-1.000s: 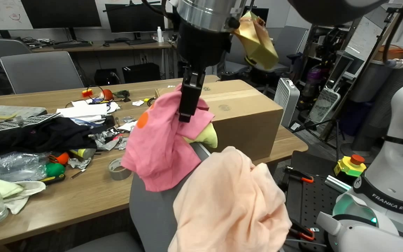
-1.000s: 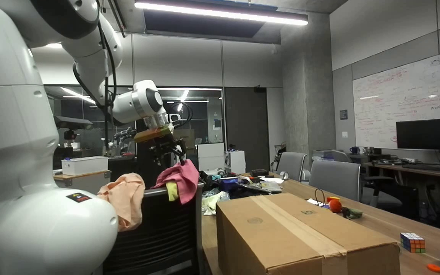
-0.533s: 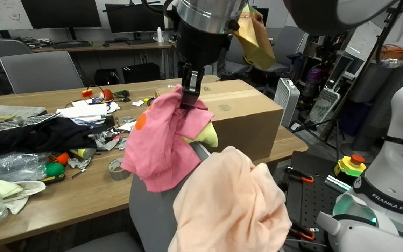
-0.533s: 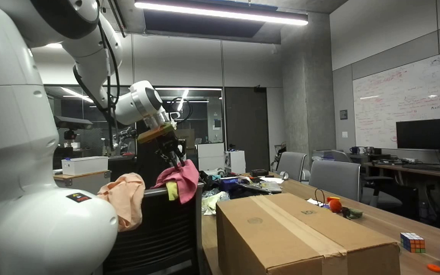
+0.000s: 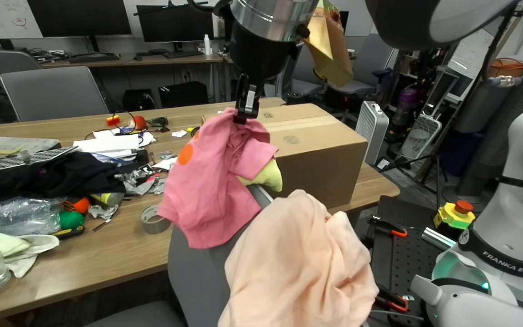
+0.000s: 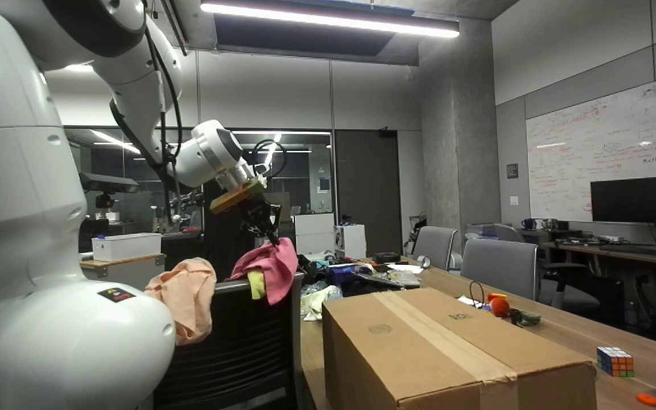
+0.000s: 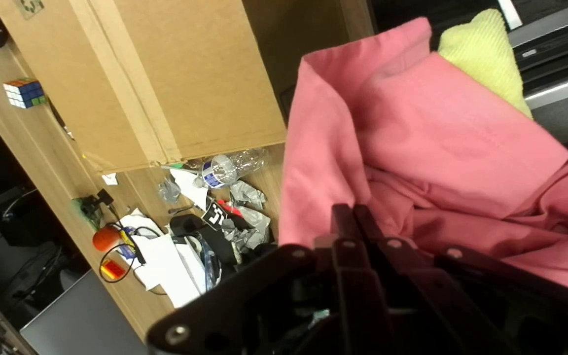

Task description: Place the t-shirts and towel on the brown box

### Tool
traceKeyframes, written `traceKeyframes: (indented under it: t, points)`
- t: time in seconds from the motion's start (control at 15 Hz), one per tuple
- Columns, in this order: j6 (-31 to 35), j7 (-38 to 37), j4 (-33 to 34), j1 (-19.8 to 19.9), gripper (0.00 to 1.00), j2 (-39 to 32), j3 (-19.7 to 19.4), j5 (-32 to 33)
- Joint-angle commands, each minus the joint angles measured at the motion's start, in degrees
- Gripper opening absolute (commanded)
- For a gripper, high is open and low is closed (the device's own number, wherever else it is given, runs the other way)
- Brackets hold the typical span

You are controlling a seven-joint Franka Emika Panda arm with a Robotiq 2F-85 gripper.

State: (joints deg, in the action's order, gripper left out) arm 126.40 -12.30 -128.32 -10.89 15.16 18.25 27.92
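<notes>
Pink T-shirt [image 5: 216, 181] lies over a grey chair back [image 5: 198, 274] in an exterior view, a yellow towel [image 5: 268, 176] poking from beneath and peach cloth [image 5: 300, 263] just beside, as the gripper [image 5: 240, 121] points down at the T-shirt's crest. In an exterior view, the arm [image 6: 194, 162] extends above the chair, wrist angled downward; open space separates the T-shirt from the brown box [image 6: 408, 341] on the table [image 6: 573, 333]. In the wrist view, the gripper is clenched on pink fabric, the box's taped top and edges showing past it.
</notes>
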Motion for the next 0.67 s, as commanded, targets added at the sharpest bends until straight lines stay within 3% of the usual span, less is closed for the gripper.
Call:
traceKeyframes:
  t: [0.0,0.6]
  points:
    - [0.56,-2.32,0.02,0.42,0.01,2.72,0.84,3.86]
    - [-1.47,-5.07,2.82,0.34,0.01,9.72,3.96,6.77]
